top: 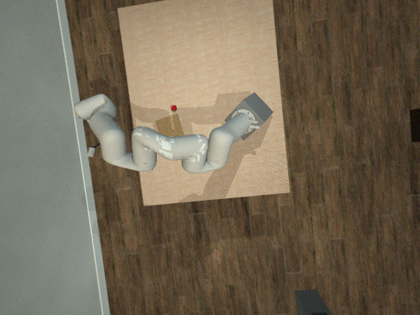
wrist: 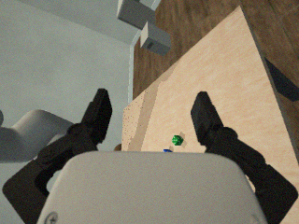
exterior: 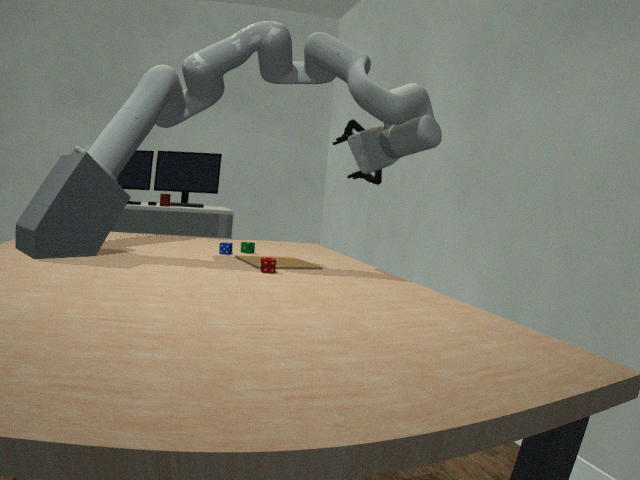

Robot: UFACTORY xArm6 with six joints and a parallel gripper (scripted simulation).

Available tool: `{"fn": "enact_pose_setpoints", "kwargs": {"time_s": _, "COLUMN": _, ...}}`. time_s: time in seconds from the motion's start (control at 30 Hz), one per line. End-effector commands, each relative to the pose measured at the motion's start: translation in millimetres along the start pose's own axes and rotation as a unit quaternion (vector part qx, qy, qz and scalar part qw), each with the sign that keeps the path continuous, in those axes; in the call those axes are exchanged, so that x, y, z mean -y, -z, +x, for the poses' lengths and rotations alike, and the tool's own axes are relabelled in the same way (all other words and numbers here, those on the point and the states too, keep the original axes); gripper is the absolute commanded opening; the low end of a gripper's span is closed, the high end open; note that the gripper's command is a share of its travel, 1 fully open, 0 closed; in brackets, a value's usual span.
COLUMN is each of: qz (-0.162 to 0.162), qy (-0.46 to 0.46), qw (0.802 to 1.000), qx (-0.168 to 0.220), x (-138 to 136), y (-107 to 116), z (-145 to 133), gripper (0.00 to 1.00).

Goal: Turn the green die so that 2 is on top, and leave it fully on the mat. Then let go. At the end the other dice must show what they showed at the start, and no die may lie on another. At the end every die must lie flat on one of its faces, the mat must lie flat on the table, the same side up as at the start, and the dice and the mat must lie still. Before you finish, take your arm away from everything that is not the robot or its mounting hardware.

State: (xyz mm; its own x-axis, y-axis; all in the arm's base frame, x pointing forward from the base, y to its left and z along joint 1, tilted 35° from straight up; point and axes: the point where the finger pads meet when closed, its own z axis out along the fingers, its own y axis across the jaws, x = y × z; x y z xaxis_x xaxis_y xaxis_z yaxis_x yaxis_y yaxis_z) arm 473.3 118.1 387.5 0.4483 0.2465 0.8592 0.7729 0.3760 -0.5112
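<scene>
The green die (exterior: 247,246) (wrist: 177,139) rests on the table (exterior: 310,361) (top: 203,50) just beyond the far left corner of the thin tan mat (exterior: 302,264) (top: 167,128). I cannot read its top face. A blue die (exterior: 225,248) (wrist: 167,150) lies to its left. A red die (exterior: 268,265) (top: 173,107) sits at the mat's near edge. My gripper (exterior: 342,159) (wrist: 151,101) is open and empty, and it hangs high above the table, well apart from the dice. In the overhead view the arm hides the green and blue dice.
The arm's grey base (exterior: 67,206) (top: 257,106) stands on the table at the left, and the arm arches over the dice. A desk with two monitors (exterior: 186,173) stands behind the table. A wall is close on the right.
</scene>
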Motion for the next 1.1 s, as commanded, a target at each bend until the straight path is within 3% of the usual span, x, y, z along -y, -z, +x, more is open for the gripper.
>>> {"fn": "enact_pose_setpoints", "kwargs": {"time_s": 0.0, "qz": -0.039, "qy": -0.033, "qw": 0.999, "qx": -0.005, "x": -9.1, "y": 5.5, "z": -4.4, "gripper": 1.00}}
{"fn": "enact_pose_setpoints", "kwargs": {"time_s": 0.03, "qz": -0.072, "qy": -0.067, "qw": 0.995, "qx": -0.011, "x": -17.8, "y": 12.3, "z": -12.7, "gripper": 1.00}}
{"fn": "enact_pose_setpoints", "kwargs": {"time_s": 0.27, "qz": -0.144, "qy": -0.143, "qw": 0.979, "qx": -0.026, "x": -34.8, "y": 29.6, "z": -35.2, "gripper": 1.00}}
{"fn": "enact_pose_setpoints", "kwargs": {"time_s": 0.5, "qz": -0.221, "qy": -0.224, "qw": 0.948, "qx": -0.045, "x": -48.4, "y": 51.2, "z": -65.7, "gripper": 1.00}}
{"fn": "enact_pose_setpoints", "kwargs": {"time_s": 0.6, "qz": -0.221, "qy": -0.224, "qw": 0.948, "qx": -0.045, "x": -48.4, "y": 51.2, "z": -65.8, "gripper": 1.00}}
{"fn": "enact_pose_setpoints", "kwargs": {"time_s": 0.63, "qz": -0.259, "qy": -0.264, "qw": 0.927, "qx": -0.057, "x": -53.0, "y": 63.0, "z": -83.5, "gripper": 1.00}}
{"fn": "enact_pose_setpoints", "kwargs": {"time_s": 0.93, "qz": -0.333, "qy": -0.342, "qw": 0.875, "qx": -0.082, "x": -57.0, "y": 87.8, "z": -123.8, "gripper": 1.00}}
{"fn": "enact_pose_setpoints", "kwargs": {"time_s": 1.07, "qz": -0.378, "qy": -0.387, "qw": 0.835, "qx": -0.100, "x": -55.5, "y": 103.8, "z": -151.8, "gripper": 1.00}}
